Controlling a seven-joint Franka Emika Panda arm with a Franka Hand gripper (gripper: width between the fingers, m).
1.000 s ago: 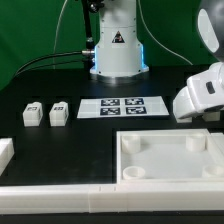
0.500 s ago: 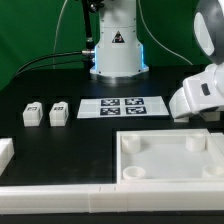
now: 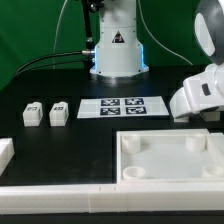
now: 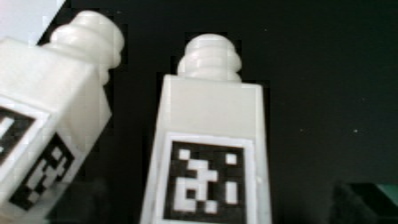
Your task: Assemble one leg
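The small white plastic block-like leg with its square tag lies on the black desk, seemingly right under the claw. Its long axis points away, knobbed tip farthest. A twin leg lies just beside it. The claw is open.

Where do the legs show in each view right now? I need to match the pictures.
Exterior view: two legs side by side at the exterior view's left, beside the marker board.
Wrist view: two legs close up, side by side, tags and ribbed tips showing; whether the same pair, cannot tell.
Shared landmark: the black table under the legs.
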